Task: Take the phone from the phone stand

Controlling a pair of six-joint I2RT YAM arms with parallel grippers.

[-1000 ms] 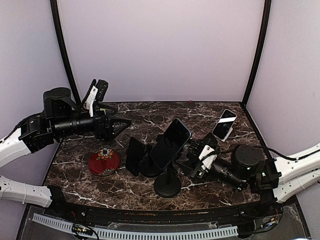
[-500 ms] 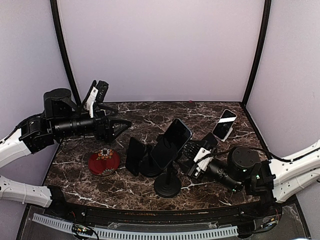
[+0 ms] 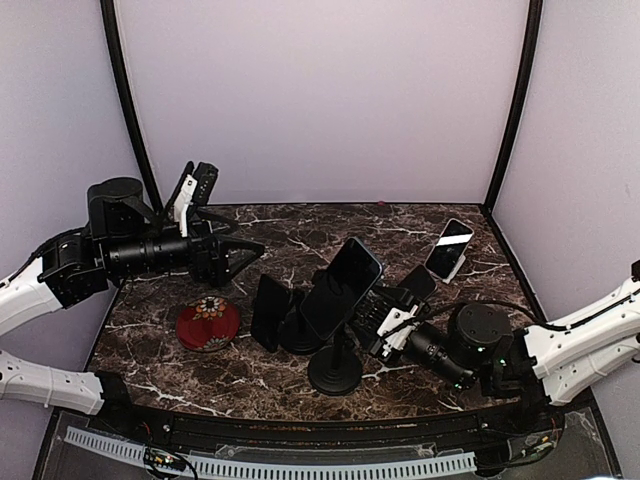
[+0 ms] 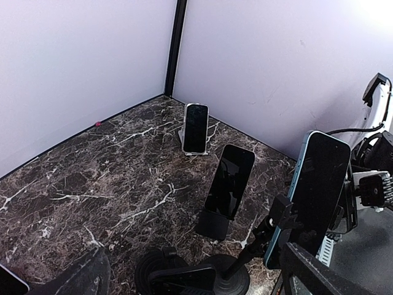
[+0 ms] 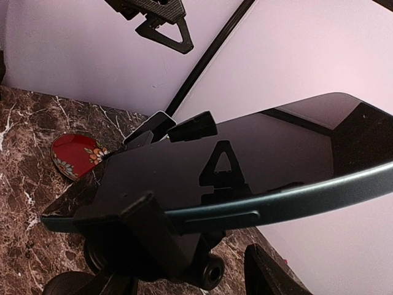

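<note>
From above, we see the phone [image 3: 342, 288] tilted in the clamp of its stand [image 3: 335, 372] near the middle of the table [image 3: 300, 225], so it is not yet out. The right gripper [image 3: 378, 322] sits low against the phone's lower right edge, and we judge the step in hand to be the grasp; its jaws are apart, not pinching. The left gripper [image 3: 238, 256] hangs well apart to the left, jaws spread wide and holding nothing, beyond a red dish [image 3: 208, 322]. In the left wrist view the phone [image 4: 313, 184] stands at the right: a slim slab with a dark glass face and a teal rim, leaning back, held at its lower part by the clamp [image 4: 279, 216]. In the right wrist view the phone [image 5: 245, 160] fills the frame, glossy, with a side button on its teal edge, and a dark shape below may be one finger [image 5: 264, 276]. Next, we judge, comes a firm pinch across the edges, then a pull out along the clamp, or the stand may tip.
</note>
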